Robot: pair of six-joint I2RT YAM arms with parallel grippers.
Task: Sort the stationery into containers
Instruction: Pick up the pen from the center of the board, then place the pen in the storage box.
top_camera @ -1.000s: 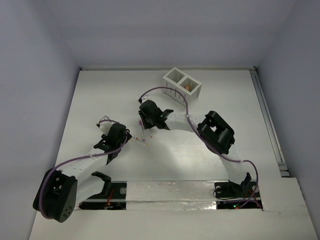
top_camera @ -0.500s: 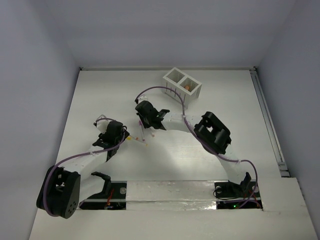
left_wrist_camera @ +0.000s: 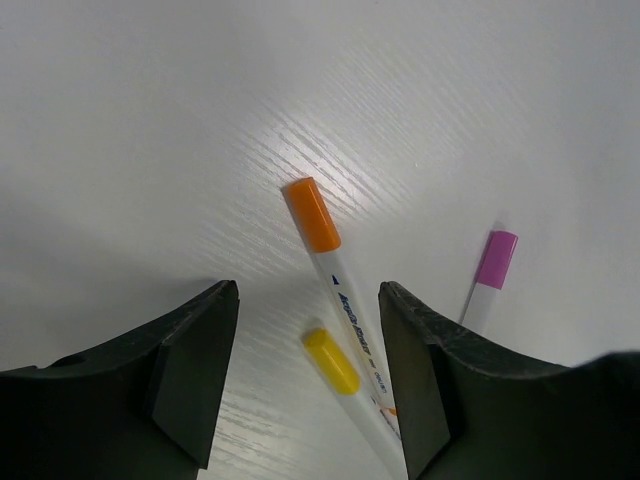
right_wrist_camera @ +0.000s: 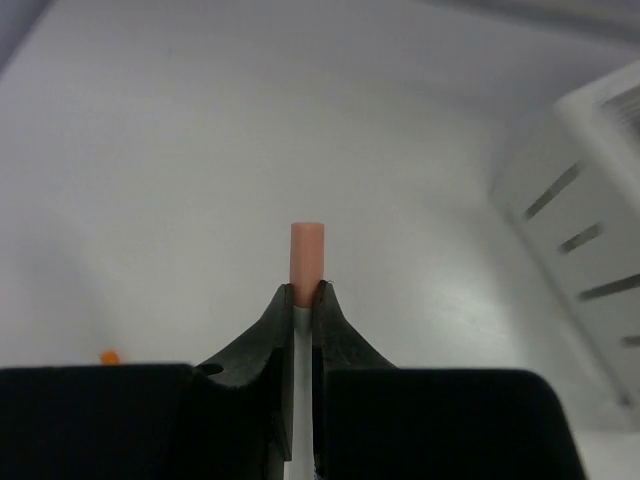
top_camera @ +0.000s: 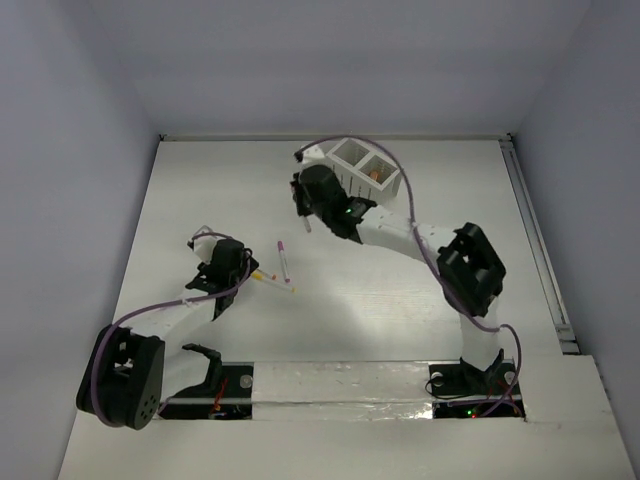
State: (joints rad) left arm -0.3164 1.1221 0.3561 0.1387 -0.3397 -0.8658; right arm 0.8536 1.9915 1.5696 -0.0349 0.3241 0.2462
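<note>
Carry the clamped pen over the box before you let go.
Your right hand (right_wrist_camera: 304,291) is pinched tight on a pink-capped pen (right_wrist_camera: 307,248), just left of the white slatted box (top_camera: 372,150) at upper centre of the overhead view. Centre it over one compartment, then release. Your left hand (left_wrist_camera: 307,300) gapes empty above the orange-capped pen (left_wrist_camera: 322,232) and yellow-capped pen (left_wrist_camera: 334,362) on the surface (left_wrist_camera: 150,120).

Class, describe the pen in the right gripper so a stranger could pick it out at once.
Find the white slatted box at the far side of the table. Just left of it, the right gripper is shut on a white pen with a salmon-pink cap. It alone is off the table; the other pens lie flat by the left gripper.
</note>
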